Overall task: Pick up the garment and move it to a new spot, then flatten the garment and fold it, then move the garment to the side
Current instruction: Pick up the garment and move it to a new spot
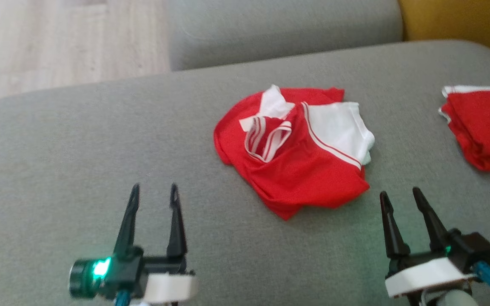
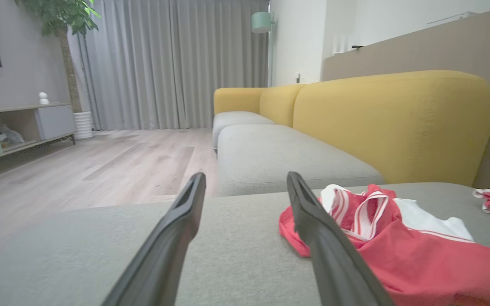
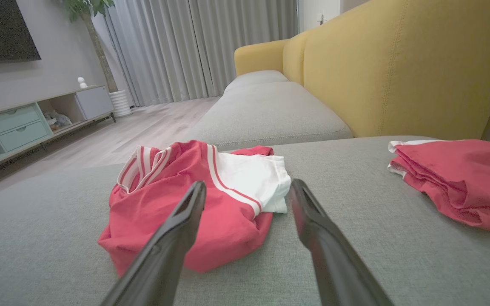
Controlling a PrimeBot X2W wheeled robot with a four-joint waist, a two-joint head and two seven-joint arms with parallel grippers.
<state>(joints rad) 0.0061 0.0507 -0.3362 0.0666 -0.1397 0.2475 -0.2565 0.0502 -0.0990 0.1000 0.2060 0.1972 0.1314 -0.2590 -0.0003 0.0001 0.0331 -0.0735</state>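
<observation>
A crumpled red and white garment (image 1: 296, 148) lies in a heap near the middle of the grey sofa seat (image 1: 79, 148). The left wrist view has the garment (image 2: 398, 246) to the right of my fingers, and in the right wrist view the garment (image 3: 194, 191) lies just ahead. My left gripper (image 1: 155, 191) stands open over bare cushion, to the near left of the heap, holding nothing. Near the garment's lower right corner my right gripper (image 1: 399, 196) is open too, fingers apart and empty.
A second red and white garment (image 1: 483, 127), folded, lies at the right edge of the seat; the right wrist view shows it too (image 3: 457, 178). Yellow sofa backrest (image 3: 398, 72) runs along the right. Another grey seat (image 1: 283, 29) and wooden floor (image 1: 58, 42) lie beyond.
</observation>
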